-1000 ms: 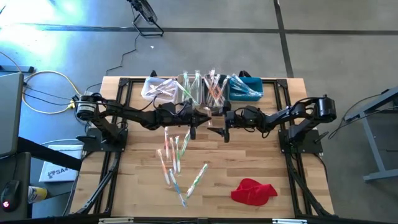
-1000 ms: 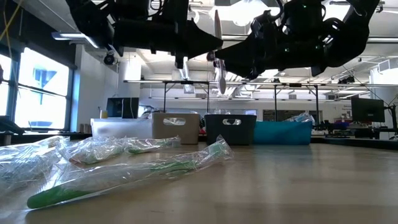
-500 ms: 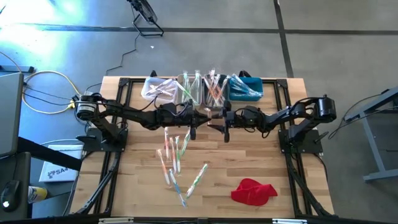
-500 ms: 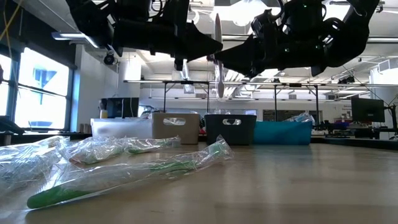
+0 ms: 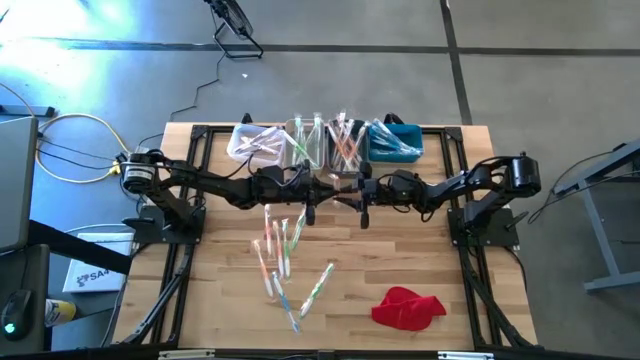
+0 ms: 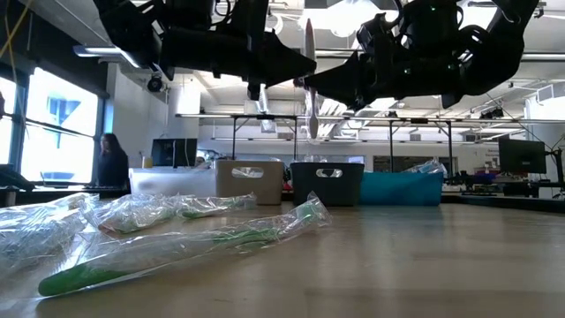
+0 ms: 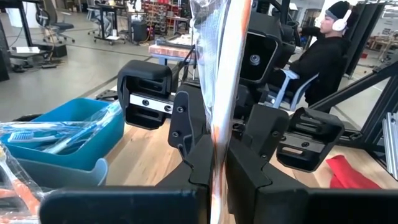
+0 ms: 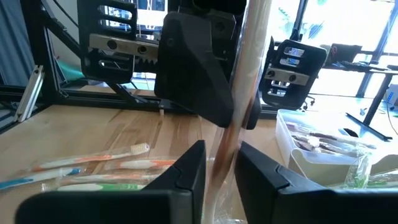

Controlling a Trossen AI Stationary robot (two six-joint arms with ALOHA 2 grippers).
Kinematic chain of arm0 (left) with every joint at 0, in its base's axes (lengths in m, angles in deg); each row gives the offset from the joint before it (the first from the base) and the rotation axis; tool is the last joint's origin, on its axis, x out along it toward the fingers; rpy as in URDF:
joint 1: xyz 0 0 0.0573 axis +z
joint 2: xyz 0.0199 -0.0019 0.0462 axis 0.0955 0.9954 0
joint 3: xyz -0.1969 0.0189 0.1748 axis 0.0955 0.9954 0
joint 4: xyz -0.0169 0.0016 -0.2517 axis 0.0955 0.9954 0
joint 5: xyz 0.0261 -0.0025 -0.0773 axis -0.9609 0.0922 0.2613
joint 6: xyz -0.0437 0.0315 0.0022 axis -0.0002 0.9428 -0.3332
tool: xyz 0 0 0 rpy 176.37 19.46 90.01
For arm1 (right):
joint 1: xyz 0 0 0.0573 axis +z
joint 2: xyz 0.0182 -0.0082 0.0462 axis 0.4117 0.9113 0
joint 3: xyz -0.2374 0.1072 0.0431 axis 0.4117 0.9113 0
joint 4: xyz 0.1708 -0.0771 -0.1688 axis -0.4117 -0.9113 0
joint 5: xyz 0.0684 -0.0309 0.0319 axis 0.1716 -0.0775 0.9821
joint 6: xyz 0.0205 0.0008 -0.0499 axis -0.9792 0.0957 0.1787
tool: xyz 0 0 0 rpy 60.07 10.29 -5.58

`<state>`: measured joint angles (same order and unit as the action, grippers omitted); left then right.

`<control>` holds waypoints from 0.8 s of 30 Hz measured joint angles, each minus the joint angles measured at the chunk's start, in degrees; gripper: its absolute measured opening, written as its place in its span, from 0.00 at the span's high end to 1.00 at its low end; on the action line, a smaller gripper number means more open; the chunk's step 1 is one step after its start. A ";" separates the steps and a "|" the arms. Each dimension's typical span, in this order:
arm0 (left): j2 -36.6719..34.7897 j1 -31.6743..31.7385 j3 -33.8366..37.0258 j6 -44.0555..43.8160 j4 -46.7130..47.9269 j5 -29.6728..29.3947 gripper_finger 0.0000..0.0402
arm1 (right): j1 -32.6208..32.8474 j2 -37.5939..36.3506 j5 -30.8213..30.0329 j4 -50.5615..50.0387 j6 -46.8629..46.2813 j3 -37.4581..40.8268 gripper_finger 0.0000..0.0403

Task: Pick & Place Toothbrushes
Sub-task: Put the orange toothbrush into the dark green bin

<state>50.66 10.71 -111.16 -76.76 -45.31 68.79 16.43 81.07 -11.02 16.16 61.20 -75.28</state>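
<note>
Above the tabletop's (image 5: pixel 400 270) middle, both hands are at one upright wrapped toothbrush (image 6: pixel 310 79): left hand (image 5: pixel 310 207) clamped, right hand (image 5: pixel 362 207) closing around it. Light, stiff, slippery wrapper; best gripped mid-handle.

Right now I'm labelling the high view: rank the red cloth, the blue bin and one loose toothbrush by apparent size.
1. red cloth
2. blue bin, only slightly smaller, so a near tie
3. loose toothbrush, clearly thinnest

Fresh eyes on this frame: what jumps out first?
Both grippers meet above mid-table, left gripper clamped and right gripper closing on one wrapped toothbrush held upright between them. Below lies a scatter of loose toothbrushes; a red cloth sits near the front right, and bins line the far edge.
</note>
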 joint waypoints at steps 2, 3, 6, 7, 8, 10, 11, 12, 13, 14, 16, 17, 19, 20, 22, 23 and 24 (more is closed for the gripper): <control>-0.01 0.00 0.00 0.00 0.13 0.00 0.95 | 0.00 0.00 0.00 -0.02 0.00 0.00 0.84; 0.00 0.00 0.00 0.00 0.32 0.00 0.95 | 0.00 0.00 0.00 -0.03 0.00 0.00 0.85; 0.00 0.00 0.00 0.00 0.64 0.00 0.95 | 0.00 0.00 -0.02 -0.07 -0.01 0.00 0.87; 0.00 0.00 0.00 0.02 0.75 0.00 0.95 | 0.00 0.00 -0.03 -0.09 -0.02 0.00 0.88; 0.00 0.00 0.00 0.02 0.87 0.00 0.95 | 0.00 0.00 -0.04 -0.18 -0.04 0.00 0.89; 0.00 0.00 0.00 0.07 0.96 0.02 0.95 | -0.01 0.00 -0.05 -0.22 -0.08 0.04 0.91; -0.02 0.00 0.00 0.11 0.96 0.02 0.95 | -0.02 0.00 -0.05 -0.22 -0.09 0.04 0.91; -0.01 0.00 0.00 0.18 0.96 0.02 0.95 | -0.02 0.00 -0.07 -0.22 -0.09 0.04 0.92; 0.00 0.00 0.00 0.22 0.97 0.00 0.95 | -0.02 0.00 -0.07 -0.22 -0.08 0.04 0.92; 0.00 0.00 0.00 0.22 0.98 0.01 0.95 | -0.02 0.00 -0.07 -0.22 -0.07 0.04 0.92; 0.00 0.00 0.00 0.20 0.98 0.00 0.95 | -0.02 0.00 -0.07 -0.22 -0.06 0.04 0.92; 0.00 0.00 0.00 0.20 0.98 0.01 0.95 | -0.02 0.00 -0.07 -0.22 -0.04 0.04 0.92; 0.00 0.00 0.00 0.19 1.01 0.00 0.95 | -0.02 0.00 -0.07 -0.22 -0.04 0.04 0.92; 0.00 0.00 0.00 0.17 1.01 0.01 0.95 | -0.02 0.00 -0.07 -0.22 -0.04 0.04 0.92; 0.00 0.00 0.00 0.17 1.03 0.00 0.95 | -0.02 0.00 -0.05 -0.25 -0.02 0.04 0.92; 0.00 0.00 0.00 0.17 1.04 0.01 0.95 | -0.02 0.00 -0.07 -0.26 -0.02 0.04 0.92; 0.00 0.00 0.00 0.15 1.03 0.02 0.95 | -0.02 0.00 -0.06 -0.28 0.00 0.04 0.92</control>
<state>50.66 10.71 -111.16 -76.61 -44.28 68.81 16.41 81.07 -11.08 15.88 61.20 -75.23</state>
